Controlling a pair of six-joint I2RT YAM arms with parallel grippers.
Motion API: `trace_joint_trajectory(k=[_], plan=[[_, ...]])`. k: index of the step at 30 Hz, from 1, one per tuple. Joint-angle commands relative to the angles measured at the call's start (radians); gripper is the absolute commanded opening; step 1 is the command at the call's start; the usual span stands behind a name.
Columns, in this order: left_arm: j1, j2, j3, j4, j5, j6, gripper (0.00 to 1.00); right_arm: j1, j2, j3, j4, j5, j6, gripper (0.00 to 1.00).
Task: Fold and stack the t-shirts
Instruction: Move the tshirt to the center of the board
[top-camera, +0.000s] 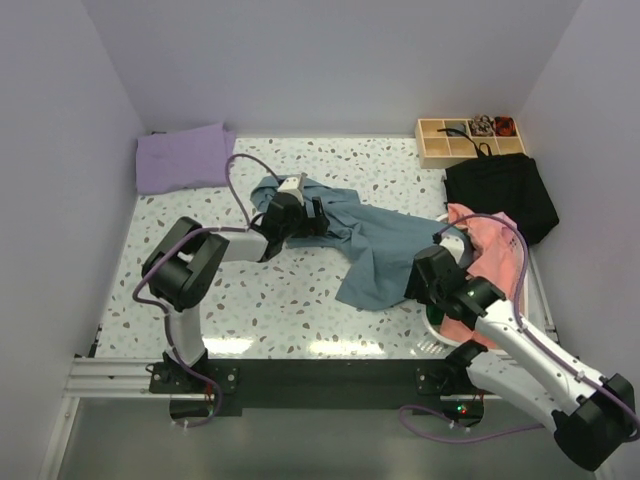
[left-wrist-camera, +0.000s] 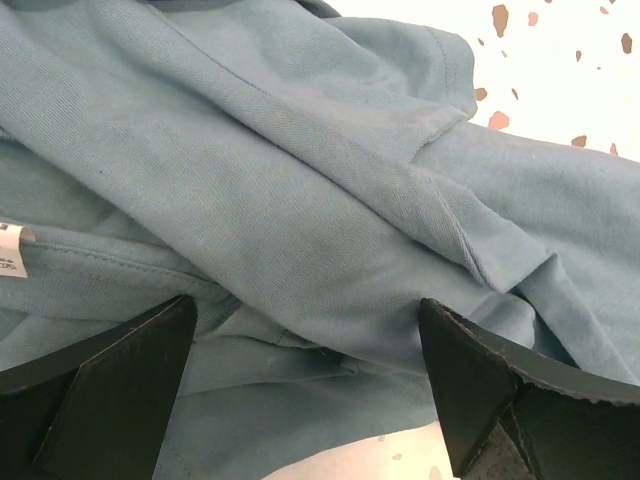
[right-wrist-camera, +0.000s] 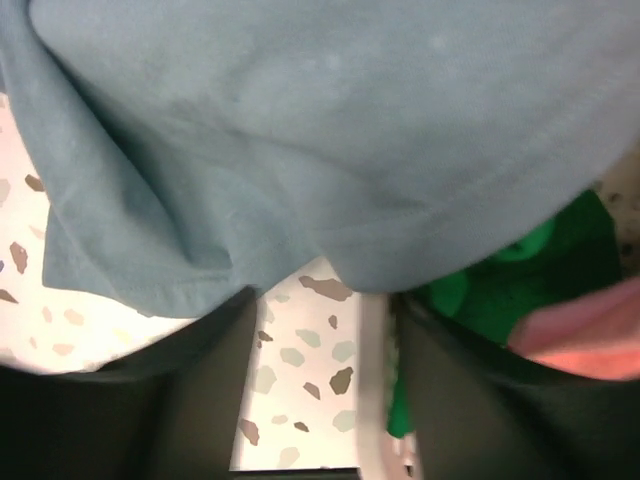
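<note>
The slate-blue t-shirt (top-camera: 385, 245) lies crumpled across the middle of the table. My left gripper (top-camera: 300, 215) is at its left end. In the left wrist view my left gripper (left-wrist-camera: 305, 305) is open wide, its black fingers (left-wrist-camera: 110, 390) set either side of folds of the blue shirt (left-wrist-camera: 300, 180). My right gripper (top-camera: 425, 278) is at the shirt's lower right edge. In the right wrist view my right gripper (right-wrist-camera: 320, 298) is open, with the shirt's hem (right-wrist-camera: 330, 150) just past the tips and bare table between the fingers. A folded lavender t-shirt (top-camera: 185, 157) lies at the back left. A salmon-pink t-shirt (top-camera: 490, 250) lies at the right.
A wooden compartment box (top-camera: 470, 140) stands at the back right, with a black cloth (top-camera: 505, 195) in front of it. A white container rim (right-wrist-camera: 375, 400) holds green cloth (right-wrist-camera: 500, 300) and pink cloth (right-wrist-camera: 590, 340) beside my right gripper. Walls close in the table on three sides.
</note>
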Motion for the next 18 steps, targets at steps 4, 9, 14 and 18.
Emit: trace_joint_trajectory(k=[4,9,14,18], plan=[[0.057,0.004,-0.076,-0.248,-0.071,0.043,1.00,0.012,-0.053,-0.002,-0.140,0.053,0.145,0.26],[0.102,-0.038,-0.088,-0.256,-0.019,0.085,1.00,0.034,0.073,-0.024,-0.149,0.065,0.194,0.09],[0.132,-0.056,-0.094,-0.274,-0.022,0.094,1.00,0.060,-0.012,-0.005,-0.293,0.233,0.377,0.00],[0.192,-0.096,-0.142,-0.268,-0.002,0.086,1.00,0.062,-0.167,-0.031,-0.365,0.304,0.499,0.00]])
